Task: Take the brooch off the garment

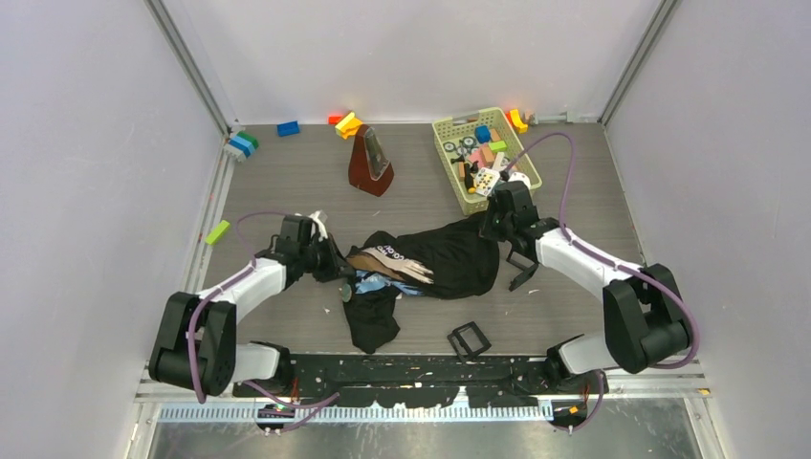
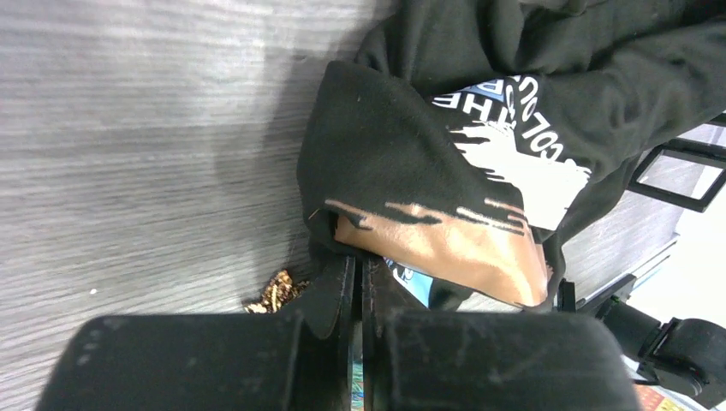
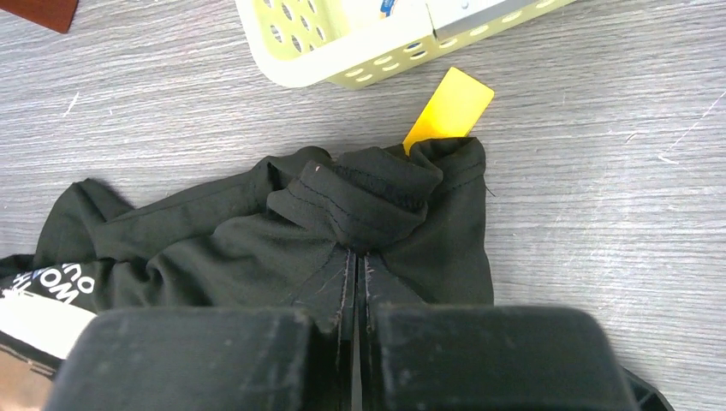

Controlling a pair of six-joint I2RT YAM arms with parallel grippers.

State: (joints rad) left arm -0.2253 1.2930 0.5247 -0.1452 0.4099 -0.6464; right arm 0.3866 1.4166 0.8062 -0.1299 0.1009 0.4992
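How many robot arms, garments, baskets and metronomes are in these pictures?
Robot arms: 2 (left arm, right arm)
Black garment: 1
Yellow-green basket: 1
Brown metronome: 1
Total: 5

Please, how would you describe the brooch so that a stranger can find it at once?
Start at the black garment in the middle of the grey table. Go to its edge, where the left end effector pinches the cloth. Close beside it lies the brooch: small, knobbly and golden-brown, unlike the flat black cloth.

Left claw, right claw: both closed.
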